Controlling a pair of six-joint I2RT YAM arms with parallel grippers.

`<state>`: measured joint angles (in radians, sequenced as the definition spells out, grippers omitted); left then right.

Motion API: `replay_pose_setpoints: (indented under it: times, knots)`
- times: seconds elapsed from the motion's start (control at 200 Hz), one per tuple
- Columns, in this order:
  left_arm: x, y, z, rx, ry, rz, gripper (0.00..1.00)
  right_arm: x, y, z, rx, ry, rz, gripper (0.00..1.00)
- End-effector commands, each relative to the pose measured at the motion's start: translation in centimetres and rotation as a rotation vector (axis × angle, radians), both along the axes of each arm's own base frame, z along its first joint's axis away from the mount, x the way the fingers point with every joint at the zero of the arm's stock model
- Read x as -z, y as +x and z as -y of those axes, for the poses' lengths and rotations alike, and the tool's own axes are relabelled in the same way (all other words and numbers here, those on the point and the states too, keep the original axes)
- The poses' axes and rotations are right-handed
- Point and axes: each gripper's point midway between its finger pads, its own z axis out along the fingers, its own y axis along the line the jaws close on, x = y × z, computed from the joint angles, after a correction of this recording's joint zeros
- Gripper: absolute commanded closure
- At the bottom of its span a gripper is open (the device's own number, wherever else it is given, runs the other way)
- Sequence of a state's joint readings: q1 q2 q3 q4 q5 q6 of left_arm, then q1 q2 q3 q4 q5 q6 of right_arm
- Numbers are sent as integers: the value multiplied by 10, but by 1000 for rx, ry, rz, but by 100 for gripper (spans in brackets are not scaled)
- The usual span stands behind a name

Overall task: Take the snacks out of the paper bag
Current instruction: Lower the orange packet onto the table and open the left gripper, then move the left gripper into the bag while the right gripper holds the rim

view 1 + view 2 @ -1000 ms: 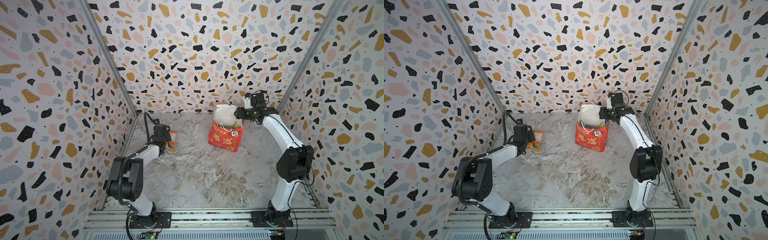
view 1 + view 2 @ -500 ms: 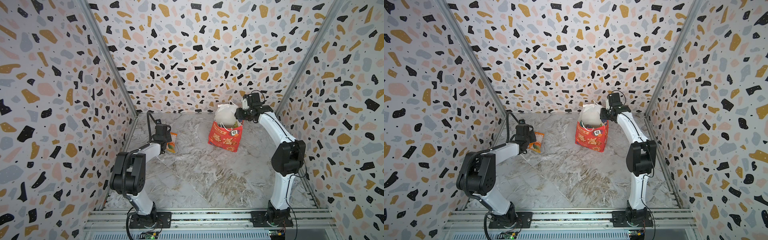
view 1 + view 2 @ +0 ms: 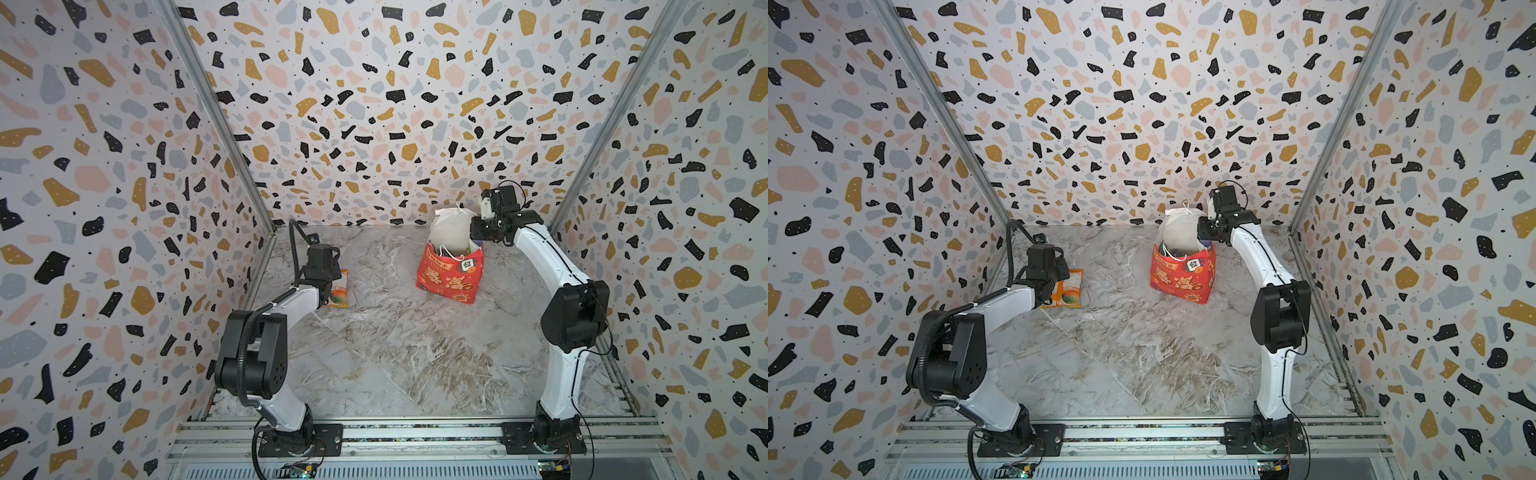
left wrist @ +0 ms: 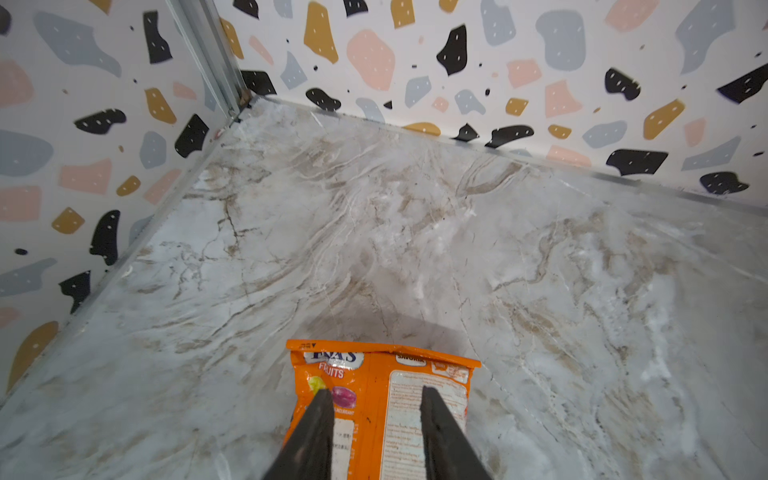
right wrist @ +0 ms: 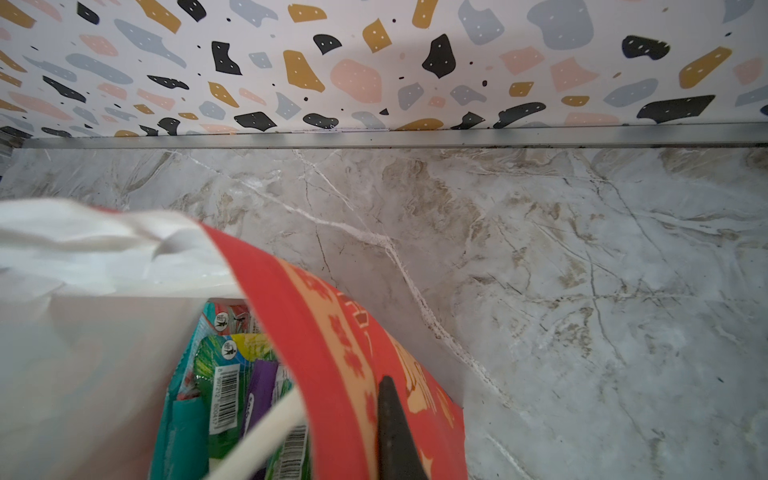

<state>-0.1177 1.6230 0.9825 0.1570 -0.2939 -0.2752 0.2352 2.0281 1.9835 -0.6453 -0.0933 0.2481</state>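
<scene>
The left hand (image 4: 377, 392) stands parted over the orange packet (image 4: 376, 361), which lies flat on the tabletop (image 3: 415, 353). The right hand (image 3: 478, 236) seems pinched shut on the wall of the paper bag (image 3: 449, 278); a tug could tip it, spilling the other packets (image 5: 232, 374) inside.

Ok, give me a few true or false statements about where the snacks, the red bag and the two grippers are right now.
An orange packet lies on the table outside the paper bag. True.
The paper bag lies on its side. False: it stands upright.
The right gripper is shut on the bag's wall. True.
The bag is empty. False: green, purple and teal packets sit inside.
The left gripper is shut. False: its jaws stand apart over the orange packet.
</scene>
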Motion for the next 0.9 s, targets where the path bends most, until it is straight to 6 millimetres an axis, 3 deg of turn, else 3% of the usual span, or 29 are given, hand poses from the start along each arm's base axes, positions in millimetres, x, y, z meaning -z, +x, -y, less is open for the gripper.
replay_pose_setpoints:
  times: [0.0,0.245,0.491,0.761,0.896]
  knots:
    - [-43,-4,-2,2,-14,106,63,-31,-8,1,-2,7,43,99]
    - [-93,-26,8,56,-91,241,61,-46,-15,-3,-38,2,107,100]
    - [-137,-53,39,182,-163,322,65,-75,-36,-21,-189,20,273,100]
    - [-175,-97,89,326,-182,443,67,-98,-86,-50,-339,61,445,100]
    - [-182,-127,119,441,-162,479,67,-102,-114,-60,-375,75,514,100]
